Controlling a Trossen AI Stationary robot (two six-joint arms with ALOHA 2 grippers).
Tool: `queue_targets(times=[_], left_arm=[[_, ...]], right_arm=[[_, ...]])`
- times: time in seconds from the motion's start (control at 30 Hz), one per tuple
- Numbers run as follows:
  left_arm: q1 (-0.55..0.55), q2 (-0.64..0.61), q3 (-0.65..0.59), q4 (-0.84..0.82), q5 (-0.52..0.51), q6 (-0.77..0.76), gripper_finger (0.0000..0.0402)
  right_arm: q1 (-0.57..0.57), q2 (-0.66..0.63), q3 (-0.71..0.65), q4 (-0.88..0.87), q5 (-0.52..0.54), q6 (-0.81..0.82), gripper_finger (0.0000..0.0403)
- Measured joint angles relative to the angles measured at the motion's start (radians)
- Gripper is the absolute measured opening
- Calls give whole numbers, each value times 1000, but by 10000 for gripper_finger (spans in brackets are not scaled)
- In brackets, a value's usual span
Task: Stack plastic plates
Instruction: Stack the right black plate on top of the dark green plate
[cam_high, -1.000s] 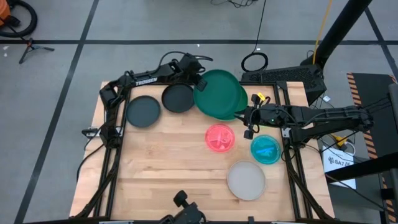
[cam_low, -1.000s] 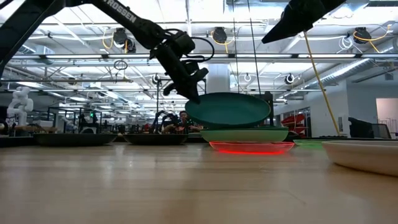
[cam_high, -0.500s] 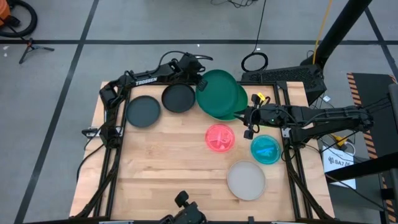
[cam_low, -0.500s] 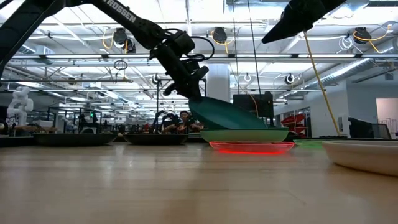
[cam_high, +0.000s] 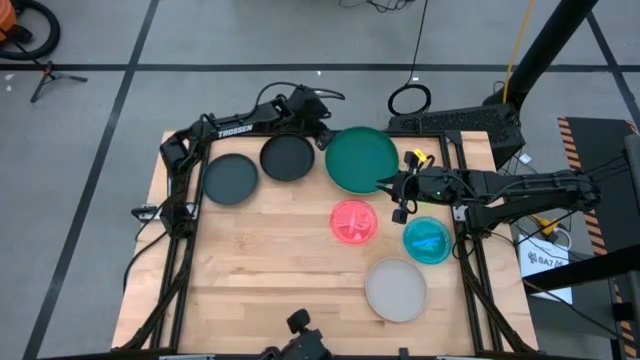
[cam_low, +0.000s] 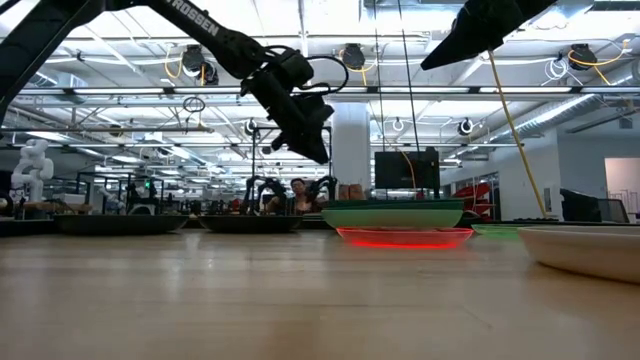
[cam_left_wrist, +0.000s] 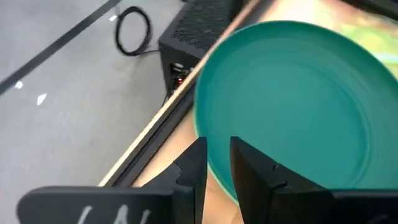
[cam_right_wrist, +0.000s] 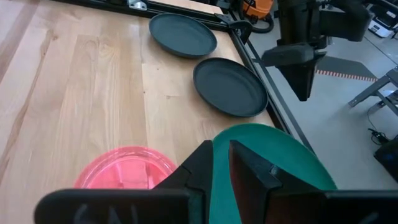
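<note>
A dark green plate (cam_high: 360, 158) lies flat on a light green plate (cam_low: 392, 218) at the table's far right. Only the dark green rim (cam_low: 392, 205) shows above the lower plate in the low view. My left gripper (cam_high: 322, 138) hangs just left of this stack and above it (cam_low: 318, 152). Its fingers are slightly open with nothing between them (cam_left_wrist: 217, 158). My right gripper (cam_high: 400, 200) waits high over the stack's near right rim, its fingers a little apart and empty (cam_right_wrist: 221, 158).
Two dark grey plates (cam_high: 231, 178) (cam_high: 287, 157) lie at the far left. A pink plate (cam_high: 354, 221), a blue plate (cam_high: 428, 240) and a frosted white plate (cam_high: 396, 289) lie nearer on the right. The near left of the wooden table (cam_high: 250, 280) is bare.
My left gripper held the dark green plate by its left rim, lifted above the light green plate. The plate tipped, its right side dropping onto the light green plate. Then the gripper opened and let go while rolling a little, and the plate settled flat on the stack.
</note>
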Motion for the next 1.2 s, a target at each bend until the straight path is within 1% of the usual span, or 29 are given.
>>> queue_targets(times=[0.1,0.2,0.33,0.47,0.63,0.8,0.87,0.97,1.07,1.2], left_arm=[[-19,0,0,-31,45,73,74],[-45,0,0,-70,54,115,74],[-76,0,0,-118,56,131,74],[-101,-12,0,-150,80,132,74],[-149,-72,0,-191,87,144,74],[-218,-179,-4,-216,88,198,74],[-245,-227,-38,-202,88,209,74],[-280,-311,-131,-162,87,216,74],[-312,-397,-260,-102,71,201,74],[-354,-511,-433,7,46,166,74]], right_arm=[[0,0,0,0,0,0,45],[0,0,0,0,0,0,45],[0,0,0,0,0,4,45],[0,0,0,0,0,30,45],[0,0,0,-1,0,71,45],[0,0,0,-2,0,134,45],[0,1,0,-3,0,160,45],[0,12,0,-3,0,195,45],[0,36,0,2,0,211,45],[0,82,0,59,1,213,45]])
